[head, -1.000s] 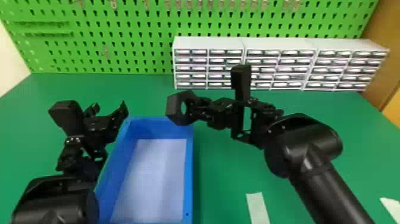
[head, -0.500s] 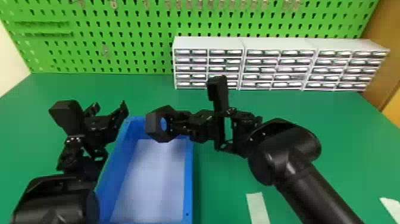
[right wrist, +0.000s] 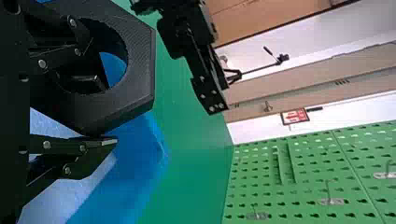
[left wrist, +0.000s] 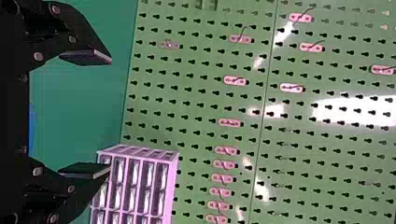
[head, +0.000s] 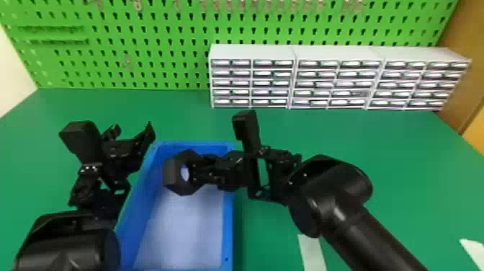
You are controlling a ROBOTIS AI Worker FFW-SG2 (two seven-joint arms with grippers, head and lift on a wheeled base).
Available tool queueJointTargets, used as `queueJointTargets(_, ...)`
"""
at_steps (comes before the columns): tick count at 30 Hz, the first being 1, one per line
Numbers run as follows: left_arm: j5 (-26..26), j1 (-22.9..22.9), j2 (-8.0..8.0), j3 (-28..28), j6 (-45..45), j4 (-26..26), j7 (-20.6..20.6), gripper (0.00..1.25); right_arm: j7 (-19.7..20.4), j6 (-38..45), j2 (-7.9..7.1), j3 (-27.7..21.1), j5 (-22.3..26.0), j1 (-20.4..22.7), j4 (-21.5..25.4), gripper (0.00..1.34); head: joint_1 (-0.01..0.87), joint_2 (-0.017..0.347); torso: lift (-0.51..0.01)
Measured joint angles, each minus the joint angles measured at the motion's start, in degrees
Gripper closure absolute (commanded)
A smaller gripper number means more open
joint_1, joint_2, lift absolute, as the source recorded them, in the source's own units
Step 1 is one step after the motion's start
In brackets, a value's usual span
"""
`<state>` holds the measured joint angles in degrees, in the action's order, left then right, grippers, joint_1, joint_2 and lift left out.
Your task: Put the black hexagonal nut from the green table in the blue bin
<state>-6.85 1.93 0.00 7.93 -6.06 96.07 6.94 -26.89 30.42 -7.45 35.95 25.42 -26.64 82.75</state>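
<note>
My right gripper (head: 212, 171) is above the far half of the blue bin (head: 230, 216), shut on the black hexagonal nut (head: 174, 177). In the right wrist view the right gripper (right wrist: 100, 112) has one finger inside the hole of the nut (right wrist: 140, 60) and the other against its outer side, with the bin (right wrist: 135, 172) beyond. Left of the bin, my left gripper (head: 131, 135) waits over the table. The left wrist view has the left gripper (left wrist: 86, 113) open, nothing between its fingers.
The green table (head: 396, 173) spreads around the bin. White drawer cabinets (head: 252, 77) stand at the back right before a green pegboard (head: 144, 43). Pale strips (head: 311, 252) lie near the front on the right.
The right arm has moved left with the nut, from beside the bin's upper right corner to over the bin's inside. My left arm has kept still.
</note>
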Motion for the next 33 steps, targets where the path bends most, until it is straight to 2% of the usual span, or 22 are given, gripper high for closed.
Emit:
queueJointTargets(11, 0.00, 0.08, 0.00, 0.09, 0.00, 0.00, -0.02, 0.44, 0.00, -0.27, -0.10, 2.87, 1.53, 0.00, -2.28, 0.87, 0.686, 0.051, -0.097)
queueJointTargets(12, 0.00, 0.09, 0.00, 0.11, 0.00, 0.00, -0.02, 0.44, 0.00, -0.27, -0.09, 2.90, 1.54, 0.00, -2.30, 0.85, 0.686, 0.051, -0.097)
queueJointTargets(16, 0.00, 0.09, 0.00, 0.10, 0.00, 0.00, -0.02, 0.44, 0.00, -0.29, -0.05, 2.85, 1.41, 0.00, -2.34, 0.62, 0.686, 0.051, -0.097)
queueJointTargets(19, 0.00, 0.09, 0.00, 0.09, 0.00, 0.00, -0.05, 0.44, 0.00, -0.29, -0.07, 2.81, 1.26, 0.03, -2.39, 0.49, 0.686, 0.051, -0.097)
queueJointTargets(27, 0.00, 0.09, 0.00, 0.13, 0.00, 0.00, -0.02, 0.44, 0.00, -0.31, 0.11, 1.87, 1.12, 0.48, -2.39, 0.36, 0.686, 0.051, -0.097)
queueJointTargets(33, -0.07, -0.05, 0.00, 0.13, 0.00, 0.00, -0.05, 0.44, -0.01, -0.58, 0.25, -1.12, -0.46, 0.79, -1.87, 0.35, 0.686, 0.051, -0.097)
